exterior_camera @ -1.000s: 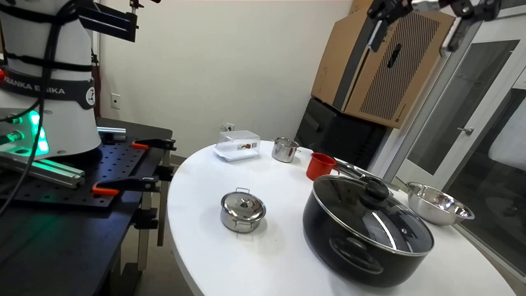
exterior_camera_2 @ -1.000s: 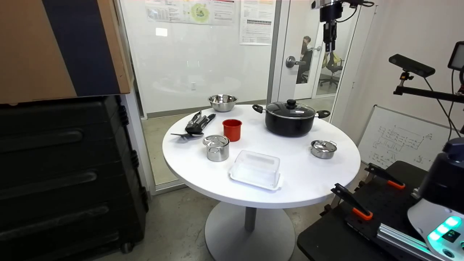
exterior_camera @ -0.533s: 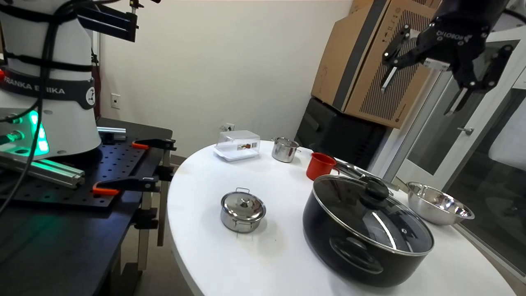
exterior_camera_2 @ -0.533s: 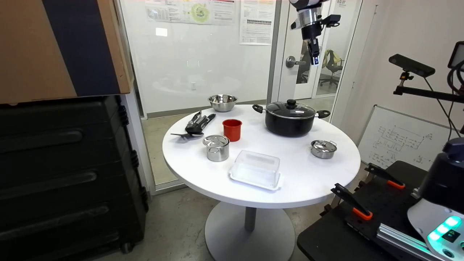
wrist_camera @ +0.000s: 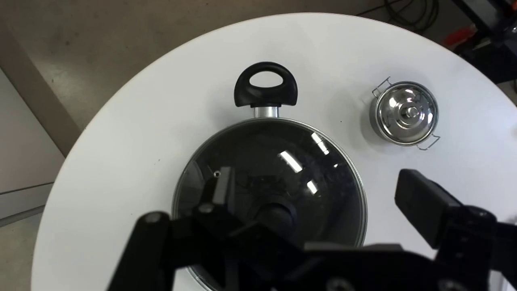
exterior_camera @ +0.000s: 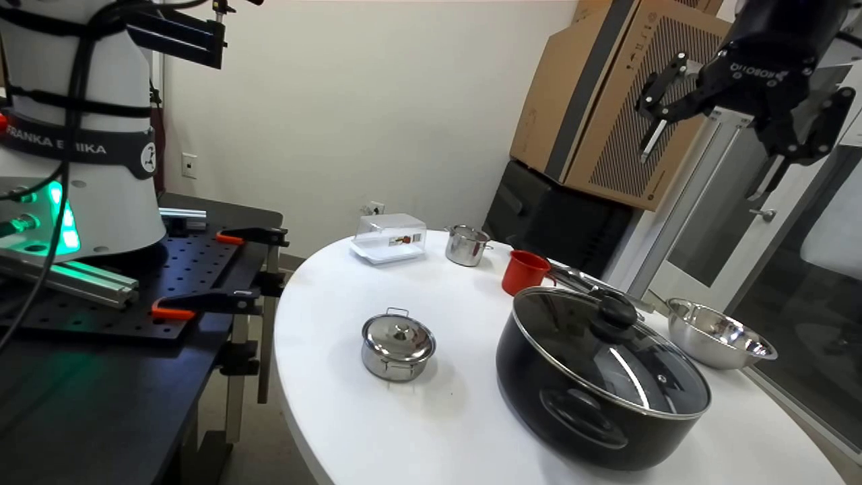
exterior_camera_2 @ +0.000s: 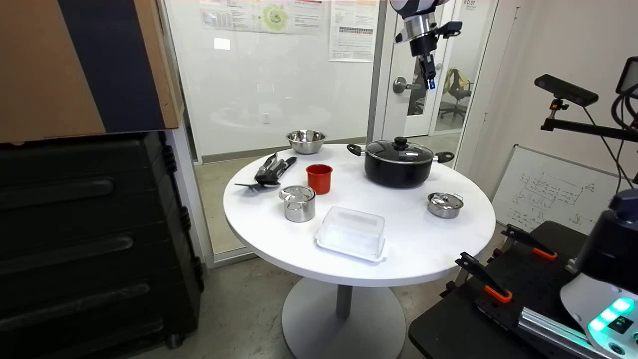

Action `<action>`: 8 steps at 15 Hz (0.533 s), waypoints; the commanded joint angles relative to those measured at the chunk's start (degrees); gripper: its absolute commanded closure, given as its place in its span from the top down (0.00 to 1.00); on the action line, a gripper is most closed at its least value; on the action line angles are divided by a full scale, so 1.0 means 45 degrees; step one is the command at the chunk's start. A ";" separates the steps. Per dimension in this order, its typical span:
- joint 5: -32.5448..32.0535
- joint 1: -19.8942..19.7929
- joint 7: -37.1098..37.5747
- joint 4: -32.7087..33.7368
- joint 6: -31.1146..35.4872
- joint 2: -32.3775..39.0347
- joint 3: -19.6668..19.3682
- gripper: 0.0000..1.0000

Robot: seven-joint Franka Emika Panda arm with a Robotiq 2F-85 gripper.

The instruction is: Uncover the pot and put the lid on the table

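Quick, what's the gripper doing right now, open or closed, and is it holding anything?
Gripper: open, holding nothing; it hangs above the lid, not touching it.

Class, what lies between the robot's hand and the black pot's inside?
The glass lid, seated on the pot, then open air up to the hand, in both exterior views.

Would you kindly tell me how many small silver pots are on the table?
2: the short pot near the black pot, and the tall pot near the red mug. None seems hidden.
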 commanded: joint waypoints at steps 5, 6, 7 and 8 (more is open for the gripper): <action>0.0907 -0.0771 -0.1321 -0.2351 0.2439 -0.0623 0.0820 1.00; 0.0937 -0.0794 -0.1293 -0.2705 0.2858 -0.0612 0.0822 1.00; 0.0842 -0.0764 -0.1133 -0.3130 0.3440 -0.0589 0.0788 1.00; 0.0847 -0.0753 -0.1068 -0.3481 0.3768 -0.0542 0.0790 1.00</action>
